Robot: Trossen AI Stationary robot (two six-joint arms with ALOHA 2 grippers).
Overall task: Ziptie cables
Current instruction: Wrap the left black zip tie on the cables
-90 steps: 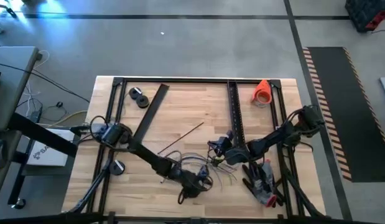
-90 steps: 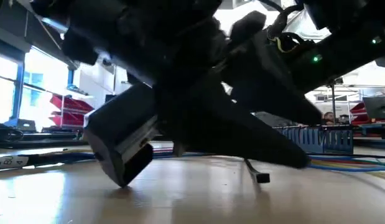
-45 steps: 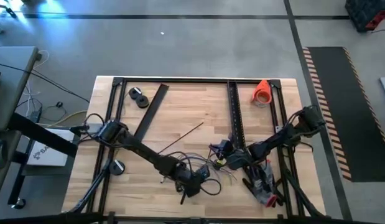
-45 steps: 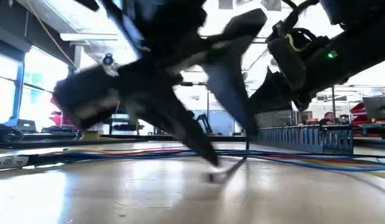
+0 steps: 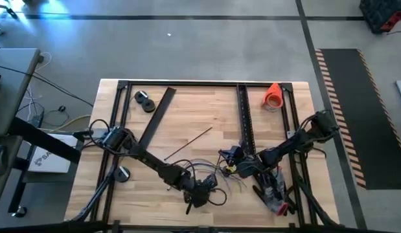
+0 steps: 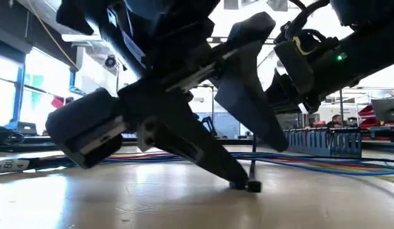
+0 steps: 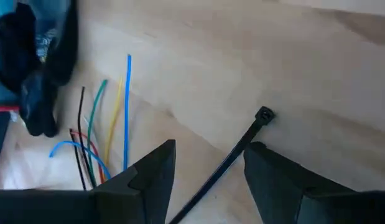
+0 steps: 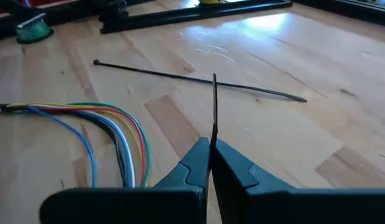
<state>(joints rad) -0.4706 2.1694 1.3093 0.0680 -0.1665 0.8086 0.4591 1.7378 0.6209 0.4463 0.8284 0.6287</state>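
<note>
The cables (image 5: 234, 181), thin wires with coloured ends (image 7: 111, 118), lie loose on the wooden table near its front edge. My left gripper (image 7: 211, 149) is open, low over the table, with a black ziptie (image 7: 232, 158) running between its fingers and the tie's head (image 7: 265, 114) beyond them. That head (image 6: 253, 186) rests on the table. My right gripper (image 8: 211, 146), just right of the cables (image 8: 111, 127), is shut on a thin black ziptie strap. Whether both views show one tie, I cannot tell. My left gripper has the ziptie strap close beside one finger (image 7: 267, 165); I cannot tell whether it touches. My right gripper pinches the black strap (image 8: 214, 118) between its two fingertips. The strap runs on along the fingers, and its free end (image 8: 214, 78) stands clear of the table.
A second long ziptie (image 8: 198, 78) lies on the table beyond the cables. An orange tape roll (image 5: 273, 95) and two black discs (image 5: 145, 100) sit at the far side. Flat black strips (image 5: 158, 116) cross the table. A pair of red and grey work gloves lies at front right.
My left gripper has swung about just above the table, shifting slightly toward the near edge, and now tips down with one fingertip beside the ziptie head. The head has slid about on the table. My right gripper has moved a little toward the near edge.
</note>
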